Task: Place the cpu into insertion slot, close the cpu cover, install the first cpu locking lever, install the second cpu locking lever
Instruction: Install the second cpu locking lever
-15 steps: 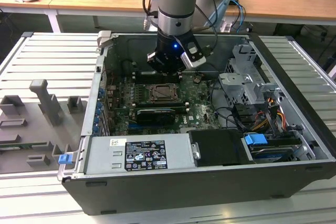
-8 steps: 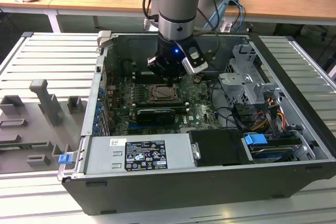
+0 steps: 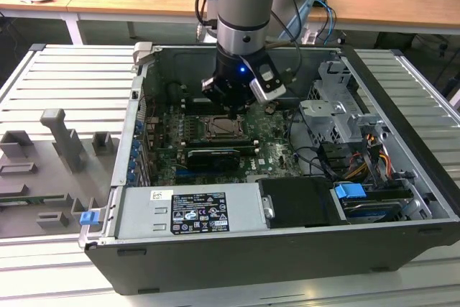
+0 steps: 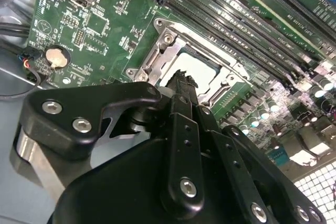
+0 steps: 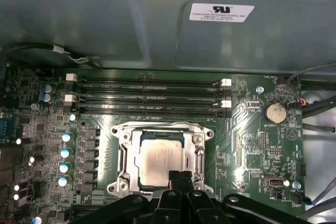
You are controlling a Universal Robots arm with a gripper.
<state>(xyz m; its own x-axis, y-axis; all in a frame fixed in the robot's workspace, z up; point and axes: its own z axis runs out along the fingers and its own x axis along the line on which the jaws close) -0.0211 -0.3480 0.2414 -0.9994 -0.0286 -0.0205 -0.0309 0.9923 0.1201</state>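
Note:
The cpu (image 5: 157,158) is a pale beige square lying flat in the insertion slot (image 5: 124,156) on the green board. The silver cpu cover (image 5: 157,129) seems to lie flat around it, and the chip shows through its window. My gripper (image 5: 181,178) hangs just above the socket's edge. Its two black fingertips are pressed together with nothing between them. In the second wrist view the gripper (image 4: 181,80) points at the cpu (image 4: 197,69). In the exterior view the gripper (image 3: 228,102) is inside the open computer case, right above the insertion slot (image 3: 224,129).
Long black memory slots (image 5: 149,95) run beside the socket, with the grey case wall (image 5: 157,19) beyond them. A coin battery (image 5: 274,112) sits nearby. A drive cage (image 3: 330,116), cables (image 3: 323,156) and the power supply (image 3: 190,210) crowd the case. Grey fixtures (image 3: 65,141) stand outside, at the exterior view's left.

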